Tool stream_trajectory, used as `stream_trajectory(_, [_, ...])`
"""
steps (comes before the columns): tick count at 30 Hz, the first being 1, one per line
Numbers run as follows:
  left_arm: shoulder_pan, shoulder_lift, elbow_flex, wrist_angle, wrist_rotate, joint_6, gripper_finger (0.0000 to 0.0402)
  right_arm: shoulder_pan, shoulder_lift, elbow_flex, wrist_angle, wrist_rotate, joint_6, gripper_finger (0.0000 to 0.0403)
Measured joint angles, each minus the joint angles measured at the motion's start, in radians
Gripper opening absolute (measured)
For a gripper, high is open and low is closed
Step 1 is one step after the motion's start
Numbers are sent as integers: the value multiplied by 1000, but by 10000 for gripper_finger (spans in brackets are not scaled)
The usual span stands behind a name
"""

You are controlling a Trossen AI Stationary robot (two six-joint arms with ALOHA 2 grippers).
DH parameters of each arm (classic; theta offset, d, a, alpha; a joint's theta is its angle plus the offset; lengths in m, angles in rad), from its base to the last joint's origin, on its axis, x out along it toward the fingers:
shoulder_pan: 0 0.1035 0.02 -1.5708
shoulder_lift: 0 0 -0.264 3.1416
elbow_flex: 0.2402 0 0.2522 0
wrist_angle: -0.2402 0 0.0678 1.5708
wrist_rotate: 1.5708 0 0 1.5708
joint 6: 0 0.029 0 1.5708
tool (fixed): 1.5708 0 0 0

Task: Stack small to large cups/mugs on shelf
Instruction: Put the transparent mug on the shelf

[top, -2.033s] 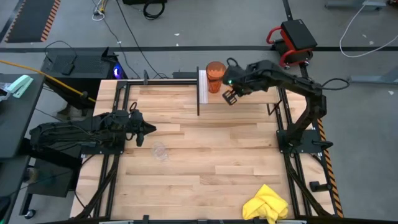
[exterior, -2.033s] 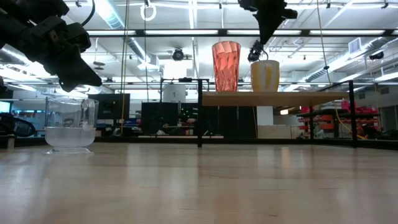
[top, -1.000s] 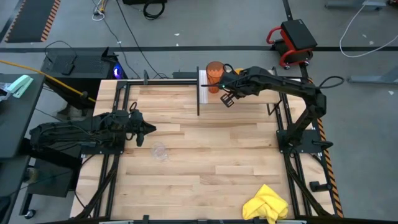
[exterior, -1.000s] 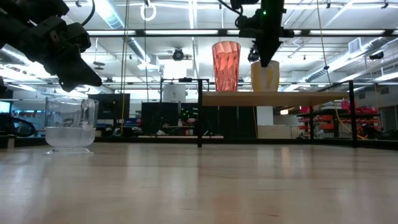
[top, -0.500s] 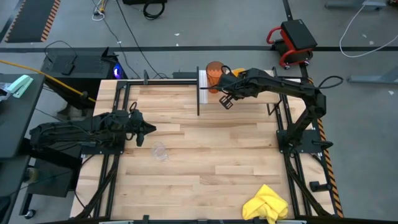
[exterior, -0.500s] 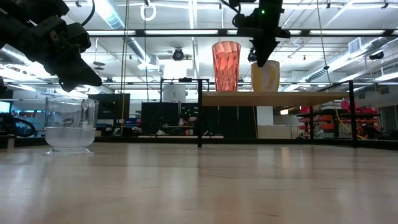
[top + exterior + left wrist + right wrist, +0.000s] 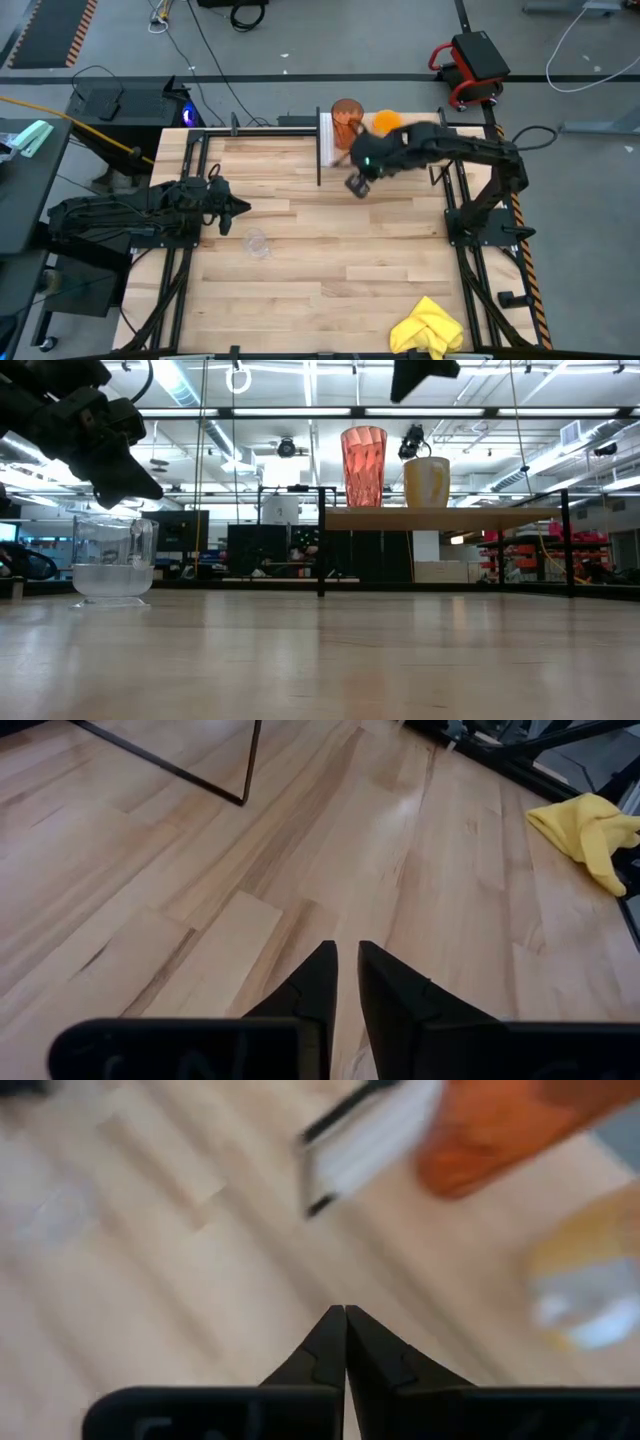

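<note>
The tall dark-orange tumbler (image 7: 364, 465) and the shorter orange cup (image 7: 426, 482) stand upright side by side on the shelf board (image 7: 440, 515). From above, the tumbler (image 7: 346, 113) is next to the white end panel (image 7: 326, 140), with the orange cup (image 7: 386, 122) to its right. The small clear glass (image 7: 257, 243) rests on its base on the tabletop at the left, also visible low (image 7: 113, 560). My right gripper (image 7: 358, 185) is shut and empty, in front of the shelf and high above the table. My left gripper (image 7: 228, 212) is shut and hovers just beyond the glass.
A yellow cloth (image 7: 428, 328) lies crumpled at the near right corner of the table. The shelf's black legs (image 7: 320, 550) stand on the far half of the tabletop. Bare wood planks (image 7: 340, 260) stretch between the glass and the cloth.
My right gripper has drawn away from the orange cup on the shelf, moving toward the table's near edge and staying at the same height. Both cups on the shelf have stayed where they were.
</note>
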Motion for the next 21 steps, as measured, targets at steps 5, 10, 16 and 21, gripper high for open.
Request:
stream_trajectory(5, [0,0,0,-46,0,-12,57,187,0,-27,6,38,25,14])
stream_trajectory(10, [0,0,-1,-89,0,-42,59,421,0,-136,49,231,145,13])
stream_trajectory(16, [0,0,-1,-82,0,-43,51,696,0,-420,302,524,314,12])
stream_trajectory(21, [0,0,-1,-82,0,-44,55,838,1,-729,693,803,319,12])
